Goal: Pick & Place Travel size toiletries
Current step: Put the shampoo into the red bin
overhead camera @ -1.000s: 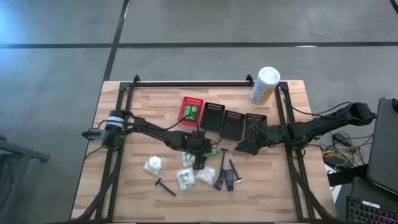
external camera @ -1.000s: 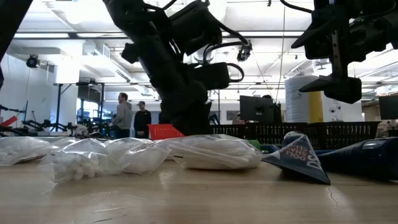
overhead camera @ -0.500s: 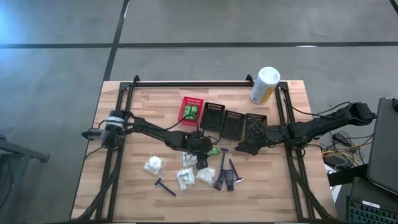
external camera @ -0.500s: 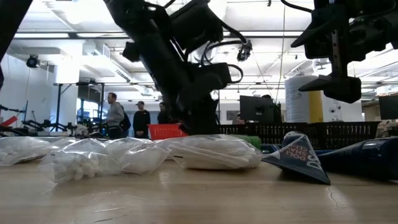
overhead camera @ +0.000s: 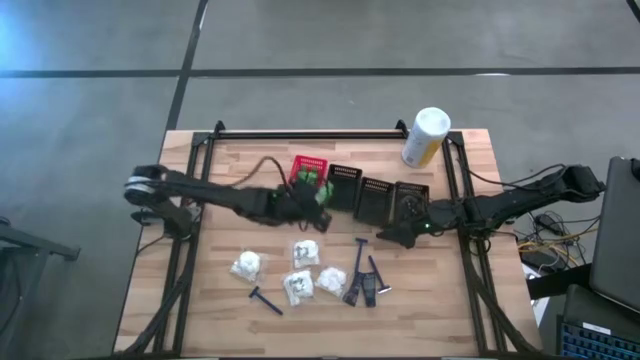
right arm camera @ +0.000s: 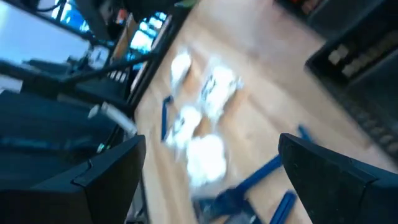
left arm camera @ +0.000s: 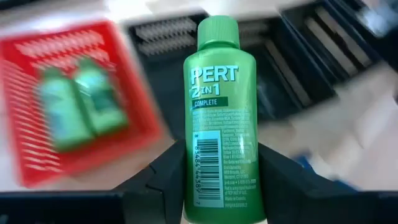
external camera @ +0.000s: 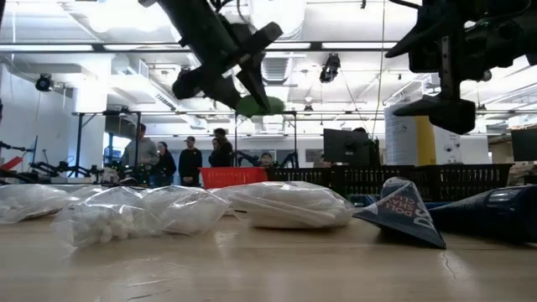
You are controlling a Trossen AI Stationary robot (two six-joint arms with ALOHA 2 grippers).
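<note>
- Left claw [left arm camera: 214, 180], clamped on green bottle [left arm camera: 217, 118], is lifting away from the worktop [overhead camera: 220, 290] toward red basket [overhead camera: 308, 163].
- Drop-off is coming next.
- Right claw [right arm camera: 211, 180] is waiting wide open, empty.

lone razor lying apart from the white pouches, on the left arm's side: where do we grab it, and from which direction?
Take the razor mid-handle, coming straight down from above, with the fingers closing across its long axis. It lies flat and diagonal on the table, with bare wood on both sides, and the nearest pouch sits apart from it. I cannot tell which end is the head.
</note>
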